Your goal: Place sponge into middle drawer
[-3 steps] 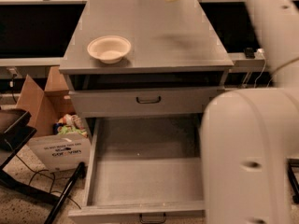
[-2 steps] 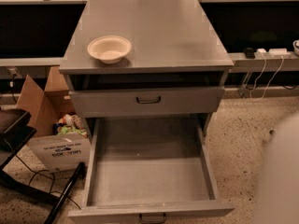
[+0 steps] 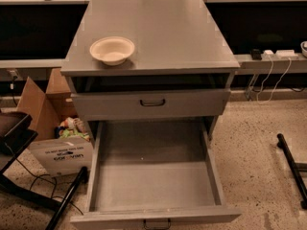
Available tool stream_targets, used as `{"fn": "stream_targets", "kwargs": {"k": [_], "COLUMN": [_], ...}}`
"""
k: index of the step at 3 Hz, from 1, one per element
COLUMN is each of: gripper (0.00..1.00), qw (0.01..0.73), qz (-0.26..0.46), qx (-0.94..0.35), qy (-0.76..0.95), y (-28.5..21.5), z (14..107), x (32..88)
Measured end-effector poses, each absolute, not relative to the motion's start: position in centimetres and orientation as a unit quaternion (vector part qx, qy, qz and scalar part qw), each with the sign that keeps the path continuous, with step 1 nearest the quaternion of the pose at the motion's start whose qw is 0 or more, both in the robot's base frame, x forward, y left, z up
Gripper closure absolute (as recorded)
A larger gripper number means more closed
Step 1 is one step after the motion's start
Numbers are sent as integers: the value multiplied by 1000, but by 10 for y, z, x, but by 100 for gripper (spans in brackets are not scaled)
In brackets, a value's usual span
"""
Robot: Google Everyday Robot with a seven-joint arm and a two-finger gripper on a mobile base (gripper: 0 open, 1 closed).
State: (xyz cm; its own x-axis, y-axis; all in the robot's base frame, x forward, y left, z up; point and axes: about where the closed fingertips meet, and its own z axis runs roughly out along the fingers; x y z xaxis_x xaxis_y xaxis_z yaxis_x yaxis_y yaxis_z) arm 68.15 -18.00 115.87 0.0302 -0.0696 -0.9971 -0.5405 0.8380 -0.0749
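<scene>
The middle drawer (image 3: 153,186) stands pulled far out at the bottom of the grey cabinet (image 3: 163,32). Its broad flat floor is bare, and its dark handle shows at the lower edge. The sponge is out of view. The gripper and the arm are out of view as well.
A round cream bowl (image 3: 112,50) sits on the cabinet top at the front left. A shallower grey drawer with a black handle (image 3: 152,102) is above the open drawer. A cardboard box (image 3: 53,143) and black chair parts (image 3: 14,133) stand to the left. A black leg (image 3: 291,166) lies on the floor to the right.
The white arm that filled the right side a second ago has left the view. The cabinet, drawers and bowl have not moved.
</scene>
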Motion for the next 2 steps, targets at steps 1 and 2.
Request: {"fn": "stream_targets", "kwargs": {"k": [1,2], "gripper": [100,100], "qw": [640,536], "qz": [251,341], "qx": [-201,-159], "qy": [698,756], "y": [-174,-161], "z": [1067,894], "x": [658,624]}}
